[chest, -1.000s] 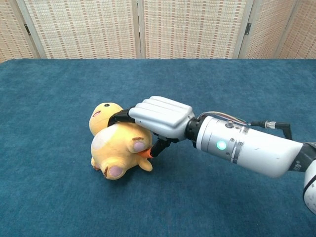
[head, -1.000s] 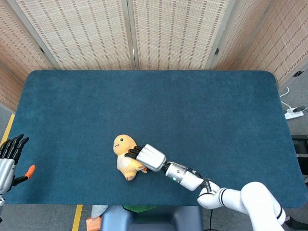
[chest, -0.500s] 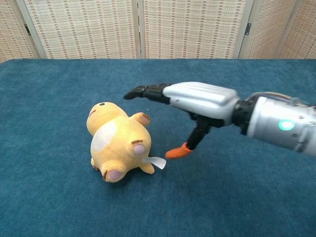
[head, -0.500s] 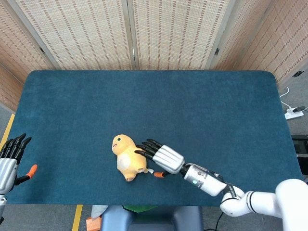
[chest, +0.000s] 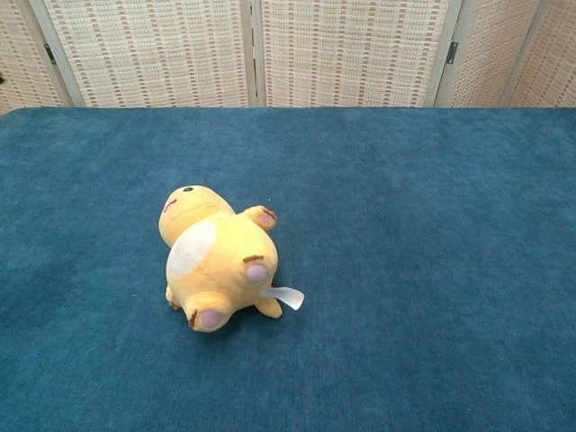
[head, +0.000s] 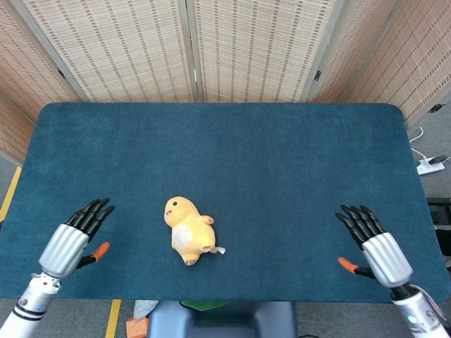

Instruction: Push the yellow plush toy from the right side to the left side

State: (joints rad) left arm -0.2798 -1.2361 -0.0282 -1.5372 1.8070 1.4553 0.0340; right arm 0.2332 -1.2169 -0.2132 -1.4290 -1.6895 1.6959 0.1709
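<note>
The yellow plush toy lies on its back on the blue table, left of centre near the front edge; in the chest view the yellow plush toy shows its white belly and a white tag. My right hand hovers open at the front right, far from the toy. At the front left, my left hand is open too, fingers spread, a short way left of the toy. Neither hand appears in the chest view.
Woven folding screens stand behind the table's far edge. A power strip lies on the floor to the right of the table.
My right hand let go of the toy and drew back to the front right corner. My left hand moved in from the left edge toward the toy. The toy stayed put.
</note>
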